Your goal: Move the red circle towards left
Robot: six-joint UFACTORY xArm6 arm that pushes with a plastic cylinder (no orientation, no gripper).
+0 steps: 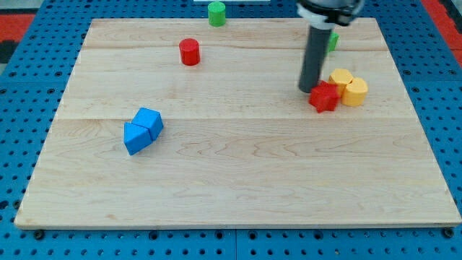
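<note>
The red circle (189, 52), a short red cylinder, stands on the wooden board (231, 173) at the view's upper left of centre. My tip (309, 89) is far to its right, at the upper right of the board. The tip touches or nearly touches the left side of a red star-shaped block (324, 97). A wide stretch of board separates the tip from the red circle.
Two yellow blocks (349, 86) sit against the red star's right side. A green cylinder (216, 13) stands at the board's top edge. Another green block (333, 41) is partly hidden behind the rod. Two blue blocks (143, 129) lie together at the left.
</note>
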